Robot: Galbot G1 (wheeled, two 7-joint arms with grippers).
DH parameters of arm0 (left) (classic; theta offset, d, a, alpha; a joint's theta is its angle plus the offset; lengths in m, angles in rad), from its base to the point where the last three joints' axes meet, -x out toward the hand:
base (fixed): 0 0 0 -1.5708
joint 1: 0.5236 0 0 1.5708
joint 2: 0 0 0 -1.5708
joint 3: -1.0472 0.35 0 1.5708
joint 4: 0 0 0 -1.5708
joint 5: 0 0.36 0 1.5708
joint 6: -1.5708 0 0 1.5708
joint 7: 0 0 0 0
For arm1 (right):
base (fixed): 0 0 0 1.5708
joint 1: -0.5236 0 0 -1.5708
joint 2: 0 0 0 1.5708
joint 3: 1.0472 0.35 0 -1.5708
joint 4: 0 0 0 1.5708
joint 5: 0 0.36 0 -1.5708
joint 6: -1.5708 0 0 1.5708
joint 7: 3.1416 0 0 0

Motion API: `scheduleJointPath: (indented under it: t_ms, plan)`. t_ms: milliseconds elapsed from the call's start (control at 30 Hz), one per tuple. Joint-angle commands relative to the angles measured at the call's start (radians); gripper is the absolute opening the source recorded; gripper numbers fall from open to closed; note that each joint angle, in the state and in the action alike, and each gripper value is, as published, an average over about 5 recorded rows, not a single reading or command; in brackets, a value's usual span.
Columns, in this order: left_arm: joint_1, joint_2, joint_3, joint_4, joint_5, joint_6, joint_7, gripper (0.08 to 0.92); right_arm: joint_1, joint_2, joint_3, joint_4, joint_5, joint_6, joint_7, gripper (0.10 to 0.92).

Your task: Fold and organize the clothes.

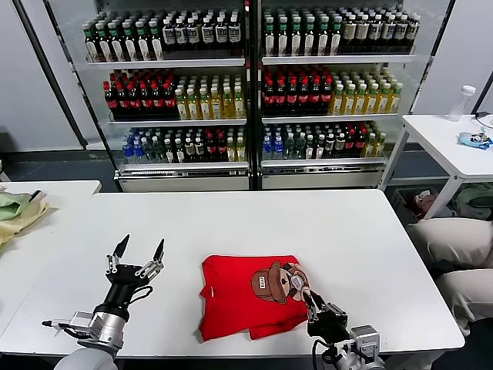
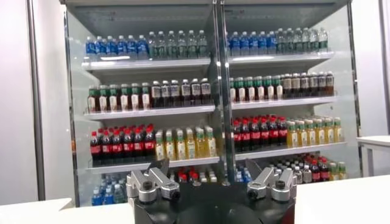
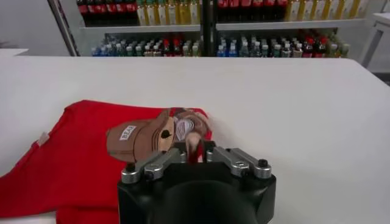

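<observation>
A red T-shirt lies folded on the white table, its brown cartoon animal print facing up. My right gripper sits at the shirt's right front edge and is shut on a pinch of its fabric. In the right wrist view the shirt spreads ahead of the gripper, with red cloth pinched between the fingers. My left gripper is open and empty above the table, left of the shirt. In the left wrist view its fingers stand wide apart, facing the shelves.
A drinks cooler full of bottles stands behind the table. A second table is at the right, and a person's beige trousers are at the table's right side. Pale cloth lies on a side table at the left.
</observation>
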Motion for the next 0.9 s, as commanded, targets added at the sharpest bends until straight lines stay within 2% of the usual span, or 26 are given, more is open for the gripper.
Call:
scheduleJointPath:
  t_ms: [33,333,567,667,900]
  plan:
    - [-0.005,-0.008,0.011,0.005,0.007,-0.006,0.002,0.823,0.016,-0.009,0.155,0.069,0.023,0.002,-0.012,0.339]
    - [-0.025,-0.023,0.011,0.023,0.033,-0.028,0.036,0.823,0.154,0.014,0.144,-0.048,-0.167,0.141,-0.094,0.598]
    - [-0.130,-0.014,0.014,0.099,0.071,-0.054,0.075,0.823,0.274,0.034,0.113,-0.167,-0.258,0.212,-0.095,0.790]
    - [-0.166,-0.020,0.015,0.134,0.080,-0.074,0.083,0.823,0.320,0.035,0.110,-0.222,-0.282,0.240,-0.096,0.818]
    - [-0.191,-0.019,-0.012,0.160,0.074,-0.118,0.100,0.823,0.395,0.051,0.105,-0.298,-0.288,0.256,-0.105,0.823]
